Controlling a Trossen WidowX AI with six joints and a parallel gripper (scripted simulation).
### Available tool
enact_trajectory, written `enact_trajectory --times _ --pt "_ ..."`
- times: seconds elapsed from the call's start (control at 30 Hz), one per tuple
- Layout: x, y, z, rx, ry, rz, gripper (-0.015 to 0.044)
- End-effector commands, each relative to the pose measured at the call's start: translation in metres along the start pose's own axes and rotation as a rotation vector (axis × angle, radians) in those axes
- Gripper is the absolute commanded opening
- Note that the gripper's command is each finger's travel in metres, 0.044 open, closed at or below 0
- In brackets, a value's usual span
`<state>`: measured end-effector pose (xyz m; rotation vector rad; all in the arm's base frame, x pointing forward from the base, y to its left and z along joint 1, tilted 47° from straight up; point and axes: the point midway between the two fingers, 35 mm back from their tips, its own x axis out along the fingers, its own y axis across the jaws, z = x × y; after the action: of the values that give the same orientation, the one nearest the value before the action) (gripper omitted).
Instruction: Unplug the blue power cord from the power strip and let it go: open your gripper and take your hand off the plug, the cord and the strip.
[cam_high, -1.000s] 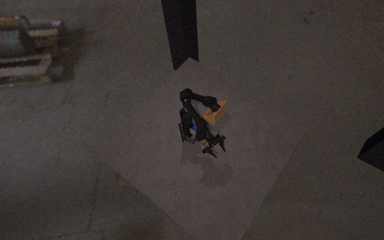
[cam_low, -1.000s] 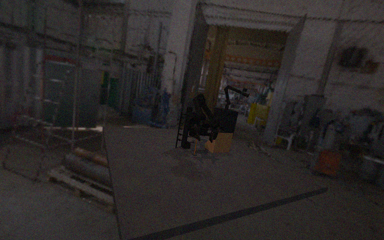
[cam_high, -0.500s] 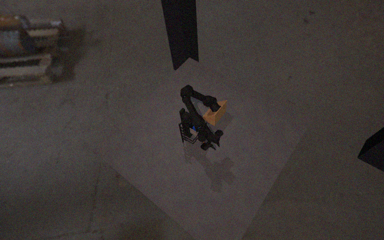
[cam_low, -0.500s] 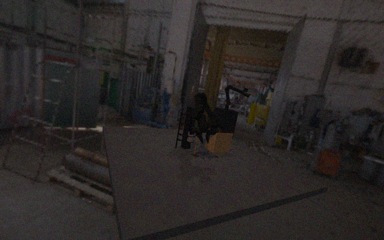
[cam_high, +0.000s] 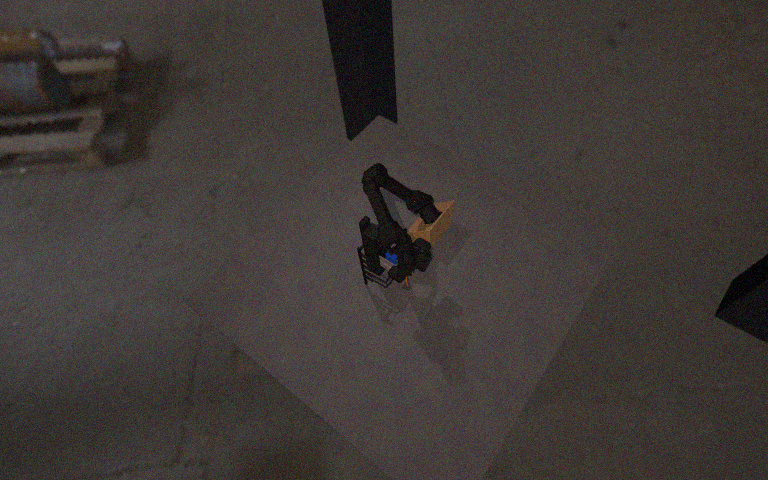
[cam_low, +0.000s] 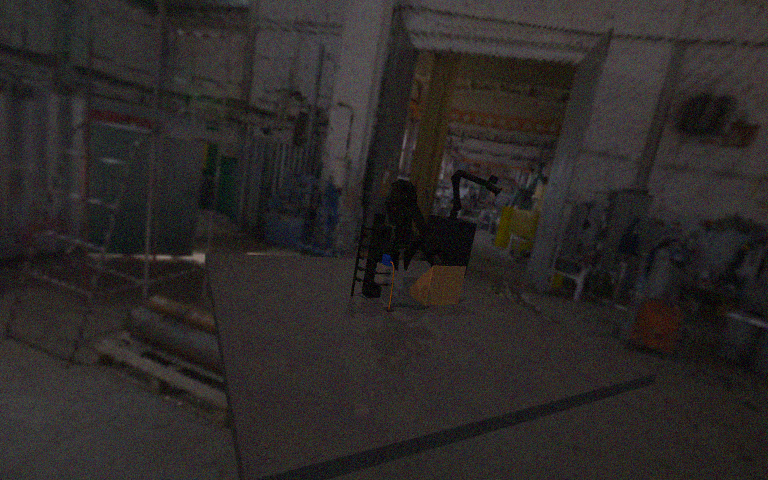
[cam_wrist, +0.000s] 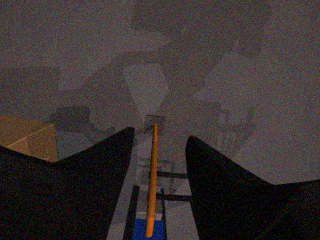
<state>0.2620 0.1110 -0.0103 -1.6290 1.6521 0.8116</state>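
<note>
My black gripper (cam_low: 401, 266) (cam_wrist: 161, 134) is partly open, pointing down, with nothing gripped between its fingertips. A small blue block (cam_high: 391, 257) (cam_low: 386, 259) (cam_wrist: 148, 229) is close beside the gripper and the black rack, with a pale part next to it in the wrist view. A thin orange line (cam_high: 406, 281) (cam_low: 392, 285) (cam_wrist: 153, 175) runs down from the blue block to the floor. In the wrist view it appears in the gap between the fingers; its depth is unclear. I cannot clearly make out the power strip, or whether the blue block is the plug.
A black wire rack (cam_high: 364, 272) (cam_low: 357, 270) (cam_wrist: 173, 198) stands beside the blue block. An open tan box (cam_high: 444, 223) (cam_low: 448, 285) (cam_wrist: 44, 141) stands on the gripper's other side. A black box (cam_low: 454, 240) is behind it. Arm shadows cross the floor.
</note>
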Motion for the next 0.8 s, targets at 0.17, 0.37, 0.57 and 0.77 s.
enact_trajectory --times 0.17,0.37,0.57,0.77 --pt "-0.032 0.001 -0.039 -0.061 0.182 -0.034 0.016" --pt "-0.032 0.001 -0.039 -0.061 0.182 -0.034 0.016" --pt "-0.034 0.0 -0.048 -0.061 0.182 -0.034 0.016" --pt "-0.036 -0.001 -0.057 -0.061 0.182 -0.034 0.016"
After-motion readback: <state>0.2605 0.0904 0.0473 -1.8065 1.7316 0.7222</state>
